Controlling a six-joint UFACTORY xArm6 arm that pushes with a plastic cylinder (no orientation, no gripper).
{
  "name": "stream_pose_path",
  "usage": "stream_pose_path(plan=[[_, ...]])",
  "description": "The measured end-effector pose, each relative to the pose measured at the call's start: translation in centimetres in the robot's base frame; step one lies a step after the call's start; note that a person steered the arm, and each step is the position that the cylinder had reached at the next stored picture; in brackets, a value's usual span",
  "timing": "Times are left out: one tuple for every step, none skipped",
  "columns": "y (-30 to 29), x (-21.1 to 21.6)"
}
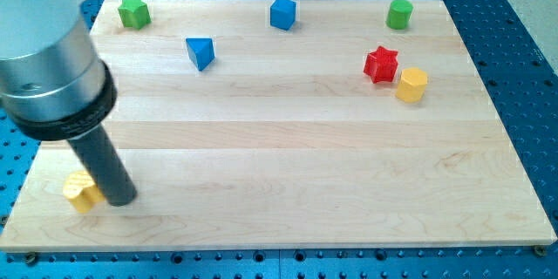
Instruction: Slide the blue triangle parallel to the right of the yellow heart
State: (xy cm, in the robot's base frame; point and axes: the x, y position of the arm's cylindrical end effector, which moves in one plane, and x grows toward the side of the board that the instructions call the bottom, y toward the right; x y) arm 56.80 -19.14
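**A:** Where did my tip (122, 199) sit at that moment?

**B:** Low at the view's left, near the bottom edge of the wooden board (279, 166). Its end rested on the board, touching or just beside the yellow heart (82, 193), on that block's right side. The rod rose from there toward the view's upper left into the thick grey and black body of the arm (48, 70).

**A:** Was it grasping anything?

**B:** No. It was a plain rod with nothing to clench; it could only press against a block. Whether it truly pressed on the heart, I could not tell.

**A:** And the blue triangle (200, 52)?

**B:** Well apart from the tip, up in the board's upper left part, standing free with nothing touching it. It lay far above the heart and to its right.

**A:** What else was on the board?

**B:** 5 more blocks. A green block (133, 12) of irregular shape sat at the top left corner. A blue cube (282, 14) stood at the middle of the top edge, and a green cylinder (399, 14) near the top right. Further down on the right, a red star (380, 64) sat just beside a yellow hexagon (411, 84), the 2 nearly touching.

**A:** And around the board?

**B:** A blue perforated table (523, 35).
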Motion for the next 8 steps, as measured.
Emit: stream_pose_path(plan=[[-1.1,-0.4],[1.6,-6.0],[1.9,-14.4],[1.9,-21.7],[4.8,-25.7],[11.0,-22.9],[17.0,-18.4],[19.4,-12.0]])
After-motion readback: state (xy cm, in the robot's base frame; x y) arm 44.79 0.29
